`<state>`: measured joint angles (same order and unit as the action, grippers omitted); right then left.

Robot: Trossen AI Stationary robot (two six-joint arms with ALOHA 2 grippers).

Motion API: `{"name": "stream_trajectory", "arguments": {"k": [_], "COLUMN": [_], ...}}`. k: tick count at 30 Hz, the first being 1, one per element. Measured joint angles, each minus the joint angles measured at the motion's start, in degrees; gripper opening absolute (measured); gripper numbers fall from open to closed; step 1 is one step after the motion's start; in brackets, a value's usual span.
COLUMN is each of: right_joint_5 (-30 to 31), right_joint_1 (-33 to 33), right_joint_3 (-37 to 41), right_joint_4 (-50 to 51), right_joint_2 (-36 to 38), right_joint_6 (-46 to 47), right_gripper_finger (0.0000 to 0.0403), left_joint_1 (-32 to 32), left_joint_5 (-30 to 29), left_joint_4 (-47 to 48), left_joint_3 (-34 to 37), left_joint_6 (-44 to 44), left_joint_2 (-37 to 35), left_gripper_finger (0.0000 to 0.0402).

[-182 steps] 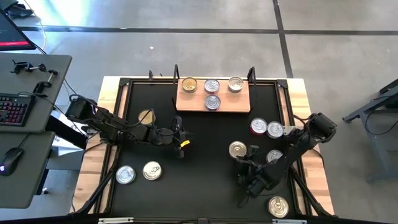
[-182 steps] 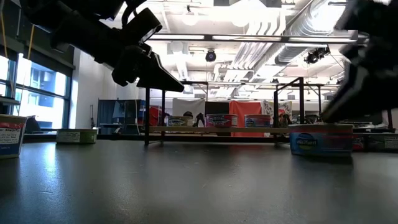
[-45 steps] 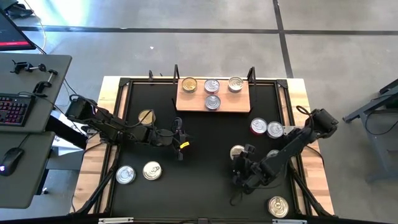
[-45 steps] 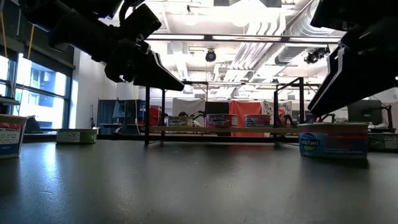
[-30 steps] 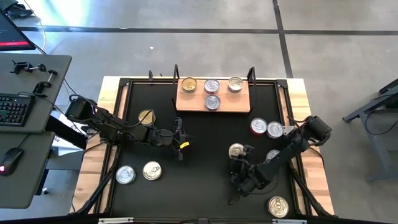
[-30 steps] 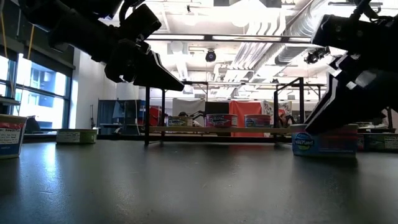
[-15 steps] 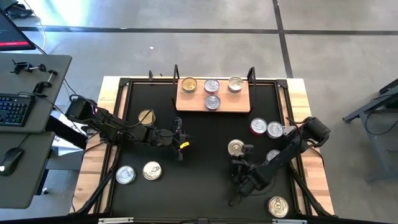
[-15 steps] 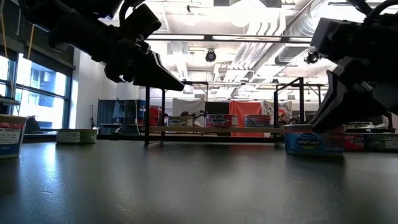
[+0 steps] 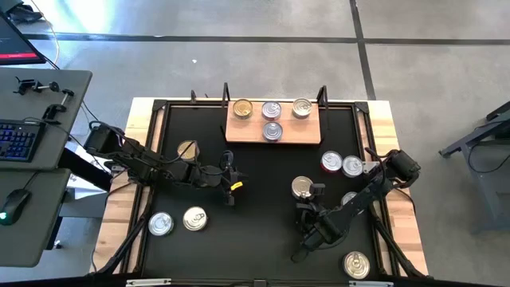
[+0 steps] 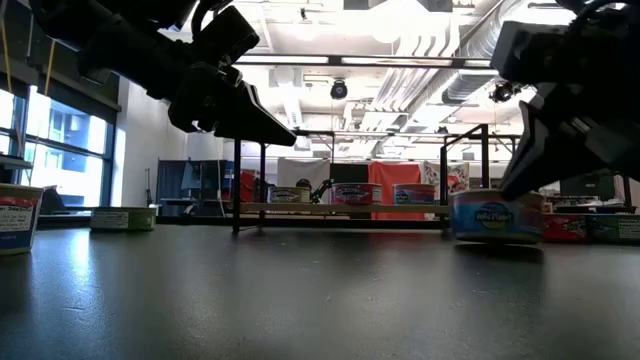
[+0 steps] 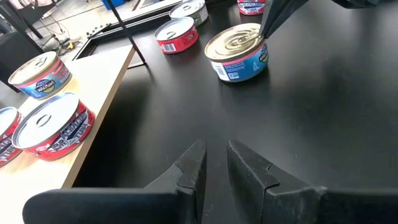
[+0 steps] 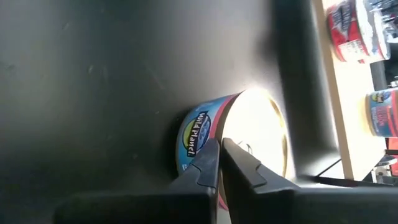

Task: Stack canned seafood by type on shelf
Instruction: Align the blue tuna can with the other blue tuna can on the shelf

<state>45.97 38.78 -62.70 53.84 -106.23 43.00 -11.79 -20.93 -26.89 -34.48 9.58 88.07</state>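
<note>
Currently the right end effector, fingers closed, nudges a gold-lidded blue tin toward the shelf; next it likely needs opening to grasp. Left end effector waits, nearly closed.

A black tabletop with light wood edges is carrying everything. The light-brown wooden shelf is sitting at its far edge, holding four tins. Three tins are lying on the left part of the tabletop. On the right, a gold-lidded blue tin is resting near a red-sided tin and a silver one, with another gold tin near the front edge.
</note>
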Motion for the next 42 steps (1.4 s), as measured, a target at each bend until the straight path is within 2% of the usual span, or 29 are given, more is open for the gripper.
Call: {"name": "stream_trajectory", "arguments": {"k": [8,15,18,23,26,28,32,35,39,42], "right_joint_5": [4.6,2.1,1.9,0.0,-4.2,-7.7,-11.4,-14.8,-21.8,-26.3], "right_joint_1": [-1.0,-3.3,-4.2,-6.3,-7.9,-9.1,-11.5,-13.5,-16.5,-18.2], "right_joint_3": [-0.1,-0.1,-0.1,-0.1,-0.1,1.3,8.8,14.0,18.8,20.5], "right_joint_4": [-3.4,-8.2,-4.9,10.0,15.3,15.1,8.1,0.9,-15.4,-28.4], "right_joint_2": [3.5,3.9,4.4,9.0,13.0,16.0,21.1,22.5,21.3,19.2], "right_joint_6": [-4.3,-8.3,-4.6,8.4,13.6,14.5,12.2,11.8,4.9,0.0], "right_gripper_finger": [0.0002,0.0001,0.0000,0.0013,0.0039,0.0060,0.0093,0.0102,0.0103,0.0103], "left_joint_1": [0.0,0.0,0.0,0.0,0.0,0.0,0.0,0.0,0.2,0.0], "left_joint_5": [0.0,0.0,0.0,1.6,3.1,5.6,11.2,11.9,11.9,12.2], "left_joint_4": [0.0,0.0,0.0,-0.1,-1.5,-4.1,-10.4,-14.8,-15.6,-15.8], "left_joint_3": [0.0,0.0,0.0,0.0,0.0,0.0,0.0,0.0,-2.0,-4.0], "left_joint_6": [0.0,0.0,0.0,-0.1,-0.4,-0.3,1.5,2.5,3.1,6.7], "left_joint_2": [0.0,0.0,0.0,0.0,0.4,1.5,5.0,8.0,11.5,13.5], "left_gripper_finger": [0.0053,0.0053,0.0053,0.0053,0.0053,0.0053,0.0053,0.0053,0.0053,0.0053]}}
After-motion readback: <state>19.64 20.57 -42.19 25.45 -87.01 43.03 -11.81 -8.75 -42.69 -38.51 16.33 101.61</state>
